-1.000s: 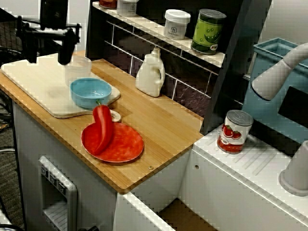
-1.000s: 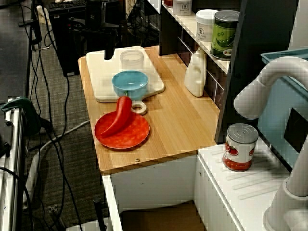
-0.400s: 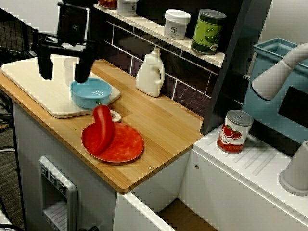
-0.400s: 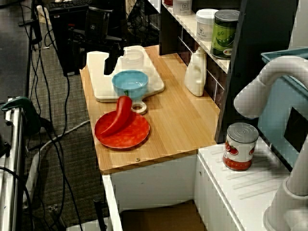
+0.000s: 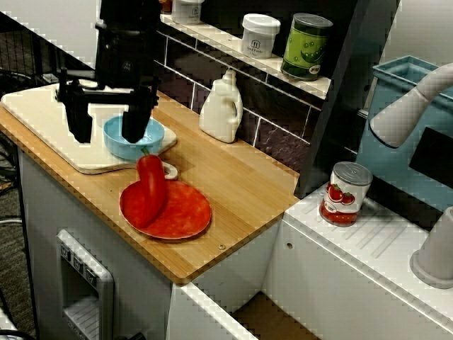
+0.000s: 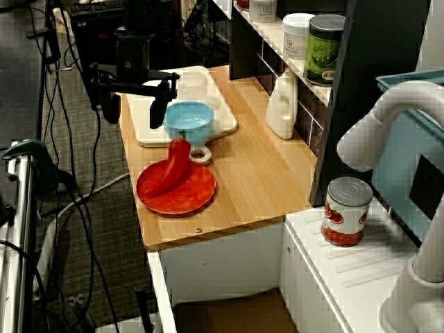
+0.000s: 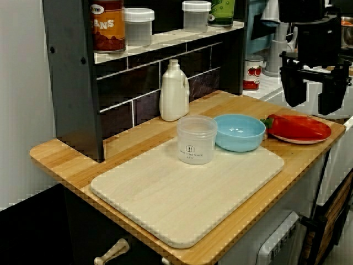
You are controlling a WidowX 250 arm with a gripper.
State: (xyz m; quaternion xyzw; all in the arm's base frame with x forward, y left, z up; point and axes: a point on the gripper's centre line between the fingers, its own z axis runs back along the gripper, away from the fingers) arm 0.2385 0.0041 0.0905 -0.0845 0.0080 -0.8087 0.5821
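A black two-fingered tool [image 5: 106, 127] hangs with its jaws spread wide and nothing between them, fingers pointing down, above the front part of a butcher-block surface, just off a pale wooden cutting board [image 5: 42, 117]. A light blue round bowl [image 5: 150, 138] sits on the board's corner towards the sink, close by the tool. In the high view from the sink side one finger overlaps the bowl's rim. The low view from the far end shows the tool raised clear and nearer the front edge, so it does not stand over the bowl. A clear plastic cup [image 7: 197, 139] stands on the board just beside the bowl. Just off the board, a long red pepper [image 5: 150, 191] leans on a round red plate [image 5: 185, 212] near the surface's front edge. Behind the board a white plastic bottle [image 5: 221, 108] stands at the dark tiled wall under a shelf [image 7: 165, 38]. Open air runs along the board's front side, and bare wood stretches beyond the plate.
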